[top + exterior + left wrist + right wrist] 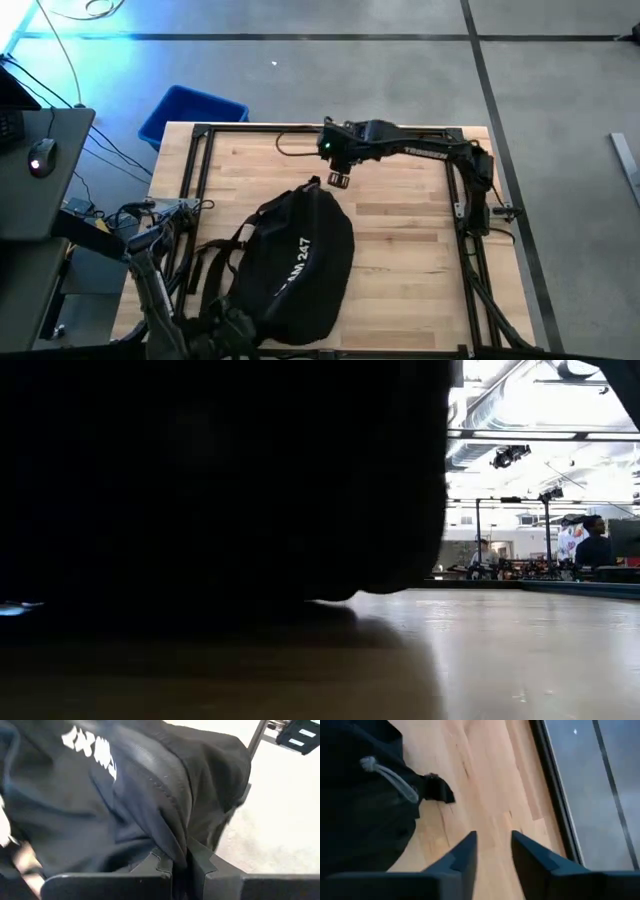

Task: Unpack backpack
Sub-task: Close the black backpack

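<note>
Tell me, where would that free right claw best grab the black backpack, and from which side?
Probably the grey cord pull at the backpack's top end. It sticks out from the fabric, thin enough to pinch, and lies nearest the right gripper, which is open over bare wood just beyond it. The left gripper already pinches a fabric fold at the opposite end.

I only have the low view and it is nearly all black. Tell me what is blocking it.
Observer: The backpack, partly lifted off the wooden table close to that camera.
Operator: Report the left gripper.
Observer: The left gripper is shut on a fold of the backpack's fabric at its near end.
Operator: Now the right one.
Observer: The right gripper is open and empty, over bare wood just beyond the backpack's far end, beside a grey cord.
</note>
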{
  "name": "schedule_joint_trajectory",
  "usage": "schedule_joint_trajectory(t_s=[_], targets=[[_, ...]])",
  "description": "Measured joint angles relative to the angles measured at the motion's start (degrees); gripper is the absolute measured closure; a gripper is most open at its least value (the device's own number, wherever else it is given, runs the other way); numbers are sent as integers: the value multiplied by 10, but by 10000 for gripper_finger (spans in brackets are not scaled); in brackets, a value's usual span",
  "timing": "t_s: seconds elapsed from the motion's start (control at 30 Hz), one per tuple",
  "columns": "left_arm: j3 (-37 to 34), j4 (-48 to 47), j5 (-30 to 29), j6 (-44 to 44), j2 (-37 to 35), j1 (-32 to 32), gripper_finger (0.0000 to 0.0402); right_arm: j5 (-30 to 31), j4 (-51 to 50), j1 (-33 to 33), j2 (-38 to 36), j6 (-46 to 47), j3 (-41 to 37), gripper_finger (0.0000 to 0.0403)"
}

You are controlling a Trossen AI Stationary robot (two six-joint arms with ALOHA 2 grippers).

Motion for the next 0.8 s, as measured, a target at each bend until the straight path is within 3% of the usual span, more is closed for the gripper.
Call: schedule_joint_trajectory(t_s=[0.17, 0.3, 0.37, 0.57, 0.8], targets=[[2, -3, -3, 131, -28, 37, 401, -155, -13, 7, -45, -89, 0, 209], [2, -4, -27, 210, -51, 62, 401, -266, -15, 55, -69, -118, 0, 196], [2, -4, -58, 231, -66, 76, 401, -283, -15, 94, -74, -118, 0, 198], [2, -4, -117, 249, -106, 122, 401, -270, 34, 227, -74, -94, 0, 225], [2, -5, -117, 256, -140, 155, 401, -111, 69, 341, -94, -29, 0, 279]])
